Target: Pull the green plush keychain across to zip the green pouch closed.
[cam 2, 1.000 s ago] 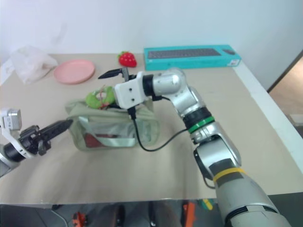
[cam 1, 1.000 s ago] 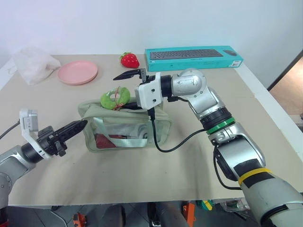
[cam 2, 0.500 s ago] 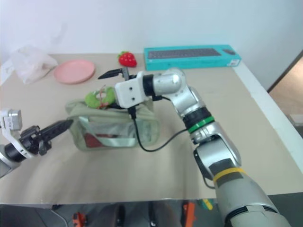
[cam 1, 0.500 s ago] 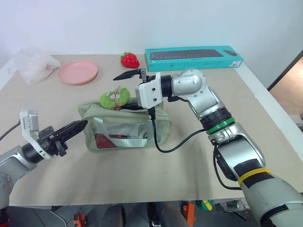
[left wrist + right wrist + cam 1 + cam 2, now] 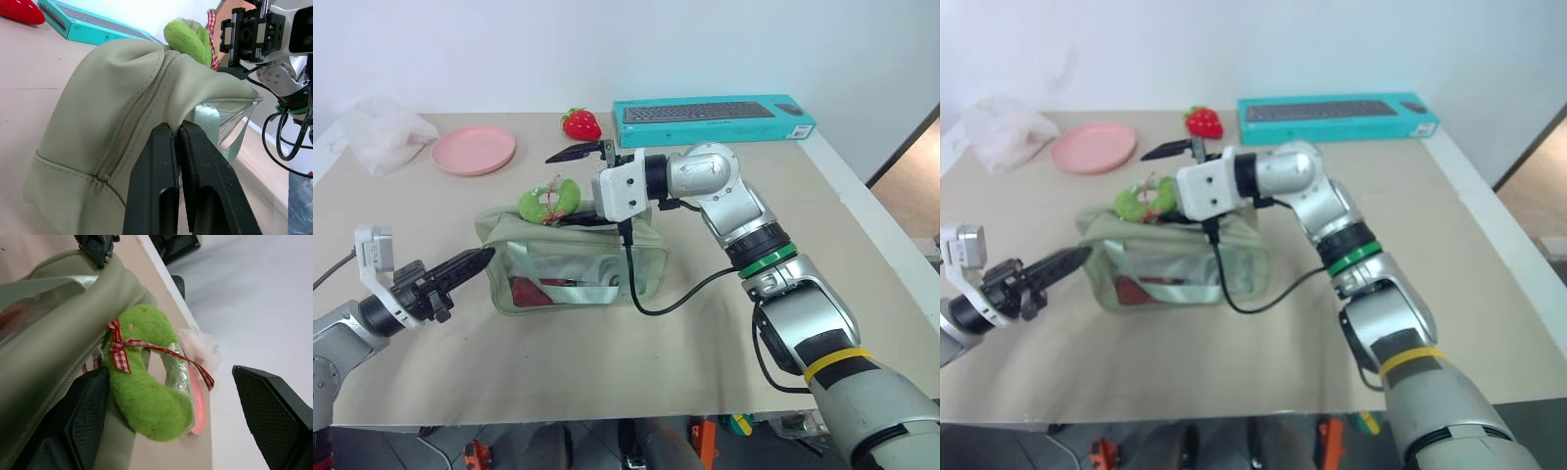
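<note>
The green pouch (image 5: 570, 262) lies in the middle of the table, red items showing through its clear side. The green plush keychain (image 5: 548, 200) stands up from the zipper on top, nearer the pouch's left end. My right gripper (image 5: 564, 190) is open and straddles it: one finger above and behind, the other low by the pouch top. In the right wrist view the keychain (image 5: 146, 396) sits between the two fingers, a red checked ribbon tied round it. My left gripper (image 5: 481, 258) is shut, its tips against the pouch's left end (image 5: 98, 98); whether fabric is pinched I cannot tell.
At the back of the table lie a pink plate (image 5: 474, 150), a red strawberry toy (image 5: 580, 123), a teal keyboard box (image 5: 715, 119) and a white plastic bag (image 5: 380, 132). A black cable (image 5: 646, 299) hangs from the right wrist across the pouch's right end.
</note>
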